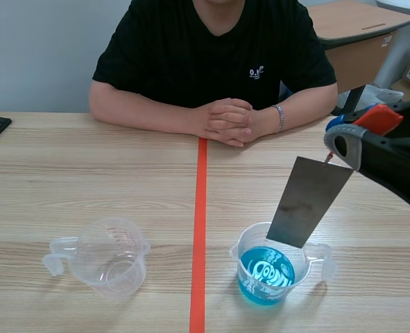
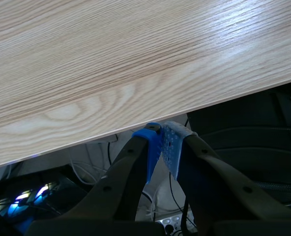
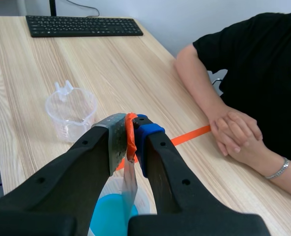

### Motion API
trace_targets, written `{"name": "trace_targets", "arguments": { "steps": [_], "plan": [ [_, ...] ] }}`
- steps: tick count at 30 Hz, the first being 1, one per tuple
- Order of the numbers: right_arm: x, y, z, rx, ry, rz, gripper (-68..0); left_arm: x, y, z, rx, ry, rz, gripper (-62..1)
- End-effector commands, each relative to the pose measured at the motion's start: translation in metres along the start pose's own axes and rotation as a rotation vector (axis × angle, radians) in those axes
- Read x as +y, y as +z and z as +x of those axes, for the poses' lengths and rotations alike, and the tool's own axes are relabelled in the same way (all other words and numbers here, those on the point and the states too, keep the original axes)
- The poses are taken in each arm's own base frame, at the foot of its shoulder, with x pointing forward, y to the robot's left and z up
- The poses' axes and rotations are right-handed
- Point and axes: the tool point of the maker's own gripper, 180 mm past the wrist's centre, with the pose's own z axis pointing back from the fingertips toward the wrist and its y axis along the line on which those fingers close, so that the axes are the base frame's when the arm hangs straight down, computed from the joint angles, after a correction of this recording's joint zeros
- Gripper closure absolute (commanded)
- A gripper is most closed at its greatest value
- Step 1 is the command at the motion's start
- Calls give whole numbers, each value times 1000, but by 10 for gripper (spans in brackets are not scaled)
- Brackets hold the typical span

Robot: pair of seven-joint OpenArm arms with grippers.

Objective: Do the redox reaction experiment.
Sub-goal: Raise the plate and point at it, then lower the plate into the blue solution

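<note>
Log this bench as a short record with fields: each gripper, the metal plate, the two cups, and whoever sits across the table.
Right gripper: shut on the red holder at the metal plate's top end, raised above the blue-liquid cup
Metal plate: hangs tilted, lower edge at the cup's mouth; contact with liquid cannot be told
Blue-liquid cup: clear, right of the tape line
Empty cup: clear, left of the line
Left gripper: shut on nothing, past the table edge
Person: hands clasped on the far side
</note>
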Motion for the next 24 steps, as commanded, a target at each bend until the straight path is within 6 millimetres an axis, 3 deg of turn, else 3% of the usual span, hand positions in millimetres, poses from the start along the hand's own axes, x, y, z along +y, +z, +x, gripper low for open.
{"name": "trace_targets", "arguments": {
  "steps": [1,24],
  "plan": [
    [-2,-3,5,-28,19,15,-15,-2,3,0,-3,2,-4,-42],
    [6,-25,-81,61,-72,76,-15,-3,3,-6,28,-27,-12,-42]
  ]
}}
